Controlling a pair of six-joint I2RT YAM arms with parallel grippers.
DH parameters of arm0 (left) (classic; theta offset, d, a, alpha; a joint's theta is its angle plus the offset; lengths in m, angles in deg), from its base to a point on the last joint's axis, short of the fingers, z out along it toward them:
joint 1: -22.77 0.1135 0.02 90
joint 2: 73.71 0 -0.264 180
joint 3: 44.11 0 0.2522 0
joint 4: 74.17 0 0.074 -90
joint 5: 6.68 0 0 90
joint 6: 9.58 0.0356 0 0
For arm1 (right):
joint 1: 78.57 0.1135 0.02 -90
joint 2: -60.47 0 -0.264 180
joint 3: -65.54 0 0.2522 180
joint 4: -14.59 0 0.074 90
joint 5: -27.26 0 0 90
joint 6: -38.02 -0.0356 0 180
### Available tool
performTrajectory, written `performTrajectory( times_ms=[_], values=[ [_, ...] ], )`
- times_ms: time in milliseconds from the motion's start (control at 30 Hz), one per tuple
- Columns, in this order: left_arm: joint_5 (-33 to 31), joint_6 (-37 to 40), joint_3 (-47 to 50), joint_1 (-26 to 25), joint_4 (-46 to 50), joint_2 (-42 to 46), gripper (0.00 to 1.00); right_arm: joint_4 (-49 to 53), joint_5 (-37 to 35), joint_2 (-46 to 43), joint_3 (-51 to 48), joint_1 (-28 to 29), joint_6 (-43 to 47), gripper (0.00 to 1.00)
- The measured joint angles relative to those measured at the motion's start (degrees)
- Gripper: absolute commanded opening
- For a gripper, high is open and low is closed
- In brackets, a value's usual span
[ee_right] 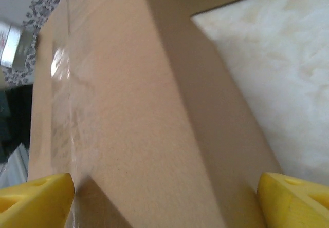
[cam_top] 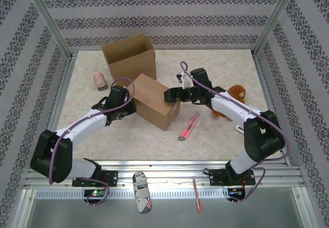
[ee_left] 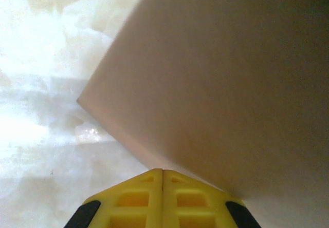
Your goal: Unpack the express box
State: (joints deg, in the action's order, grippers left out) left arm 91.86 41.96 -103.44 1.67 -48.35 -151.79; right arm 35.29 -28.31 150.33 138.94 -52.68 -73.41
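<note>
Top external view: express box [cam_top: 154, 100] sits sealed mid-worktop [cam_top: 216, 135], pink knife [cam_top: 188, 127] just to its right, near side. Left claw [cam_top: 129, 106] is closed tight and empty, tips butted against the box's left face, prob. bracing it so it won't slide. Right claw [cam_top: 173, 94] stands wide, straddling the box's right end w/ cardboard btwn its fingers [ee_right: 36, 197]. Looks set to clamp; can't tell if the pads touch.

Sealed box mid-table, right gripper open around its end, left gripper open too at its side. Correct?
One error: the left gripper is shut, with its fingers pressed together at the box. The left wrist view shows it. The right gripper is open around the box's end, as you said.
</note>
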Motion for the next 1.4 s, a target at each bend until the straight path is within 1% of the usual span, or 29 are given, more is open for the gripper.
performTrajectory(
  times_ms=[200, 433, 467, 500, 533, 567, 667, 733, 767, 900, 1033, 1133, 1167, 1267, 1400],
  values=[
    [0.44, 0.96, -2.01, 1.36, -0.11, -2.62, 0.00, 0.04, -0.72, -4.52, -3.96, 3.28, -2.47, 0.91],
    [0.87, 1.01, -2.05, 1.33, 0.04, -2.67, 0.00, -0.39, -2.23, -8.48, -7.65, 5.99, -5.75, 0.91],
    [0.87, 1.01, -2.05, 1.33, 0.37, -2.45, 0.02, -0.50, -2.40, -8.76, -7.91, 6.25, -5.99, 0.91],
    [0.83, 1.03, -2.05, 1.33, 0.94, -2.03, 0.05, -0.85, -2.56, -9.03, -8.24, 6.58, -6.40, 0.91],
    [0.63, 1.01, -2.05, 1.33, 1.75, -1.36, 0.11, -1.14, -2.67, -9.20, -8.48, 6.67, -6.80, 0.91],
    [0.35, 1.16, -2.08, 1.33, 2.71, -0.68, 0.19, -1.22, -2.89, -9.29, -8.57, 6.93, -7.02, 0.91],
    [-0.90, 0.92, -2.27, 1.33, 6.86, 2.60, 0.49, -1.22, -3.74, -9.35, -8.57, 6.99, -7.26, 0.92],
    [-1.36, 0.68, -2.32, 1.33, 9.49, 4.87, 0.62, -1.22, -4.37, -9.35, -8.57, 6.99, -7.30, 0.92],
    [-1.36, 0.37, -2.32, 1.33, 10.67, 6.03, 0.67, -1.22, -4.74, -9.38, -8.57, 6.99, -7.34, 0.92],
    [0.11, -1.53, -2.29, 1.33, 13.29, 10.58, 0.78, -1.22, -5.51, -9.35, -8.57, 6.95, -7.43, 0.92],
    [3.96, -4.11, -2.25, 1.33, 13.20, 14.16, 0.86, -1.25, -5.68, -9.38, -8.57, 6.95, -8.26, 0.92],
    [5.88, -5.84, -2.25, 1.33, 12.81, 15.39, 0.98, -1.36, -5.68, -9.38, -8.57, 6.95, -8.72, 0.92],
    [6.29, -6.49, -2.25, 1.33, 12.61, 15.58, 1.00, -1.46, -5.68, -9.38, -8.57, 6.95, -8.85, 0.92],
    [7.45, -8.00, -2.36, 1.33, 11.56, 15.39, 1.00, -2.05, -5.66, -9.35, -8.57, 6.95, -9.14, 0.92],
    [9.62, -9.73, -3.10, 1.36, 8.48, 12.11, 1.00, -2.93, -5.66, -9.35, -8.57, 6.97, -9.81, 0.92]
  ],
)
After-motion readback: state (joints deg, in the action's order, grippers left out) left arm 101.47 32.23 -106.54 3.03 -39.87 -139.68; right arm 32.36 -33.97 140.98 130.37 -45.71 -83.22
